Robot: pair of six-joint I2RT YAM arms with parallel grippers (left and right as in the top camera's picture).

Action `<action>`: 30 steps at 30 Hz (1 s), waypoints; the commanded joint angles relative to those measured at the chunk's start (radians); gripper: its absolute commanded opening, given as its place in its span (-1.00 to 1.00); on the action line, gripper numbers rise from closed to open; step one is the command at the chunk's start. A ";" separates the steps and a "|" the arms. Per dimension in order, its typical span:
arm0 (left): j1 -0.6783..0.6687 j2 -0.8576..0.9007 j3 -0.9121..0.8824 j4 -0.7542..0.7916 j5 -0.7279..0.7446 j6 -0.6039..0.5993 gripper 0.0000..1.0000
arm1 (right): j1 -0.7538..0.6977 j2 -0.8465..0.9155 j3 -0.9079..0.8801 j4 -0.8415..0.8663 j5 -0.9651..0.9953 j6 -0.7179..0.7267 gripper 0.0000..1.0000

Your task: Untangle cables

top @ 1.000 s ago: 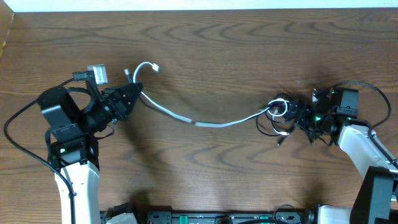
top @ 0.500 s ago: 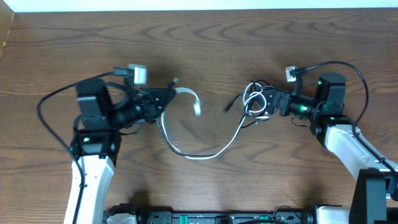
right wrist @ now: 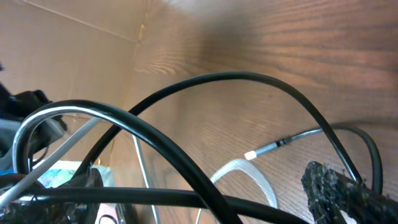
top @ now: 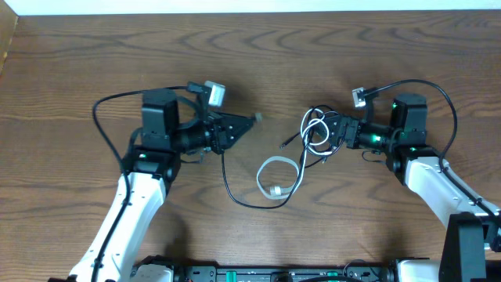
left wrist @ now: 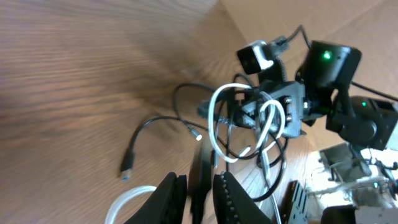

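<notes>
Cables [top: 315,128] in a tangle over wide-open right tool [top: 330,131]; left tool [top: 250,121] nearly closed on black cable [top: 224,176].

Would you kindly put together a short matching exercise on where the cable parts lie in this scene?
Things:
1. white loop
2. tangled bunch
3. long black strand

Places:
A. draped on the right tool
B. trailing away from the left tool
C. flat on the table, between the arms

Pairs: 1-C, 2-A, 3-B.
</notes>
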 commanded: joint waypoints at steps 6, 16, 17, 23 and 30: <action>-0.092 0.040 0.017 0.083 -0.005 0.010 -0.51 | 0.058 0.001 0.004 -0.048 0.097 -0.045 0.98; -0.135 0.073 0.017 0.111 -0.006 0.010 -0.48 | 0.064 0.001 0.004 -0.070 0.125 -0.052 0.99; -0.135 0.076 0.017 0.112 -0.006 0.010 -0.48 | 0.064 0.001 0.004 -0.096 0.157 -0.052 0.98; -0.135 0.077 0.017 0.104 -0.055 0.010 -0.47 | 0.093 0.002 0.004 -0.347 0.447 -0.080 0.99; -0.136 0.078 0.017 0.023 -0.136 0.010 -0.47 | 0.177 0.002 0.004 -0.381 0.635 0.016 0.97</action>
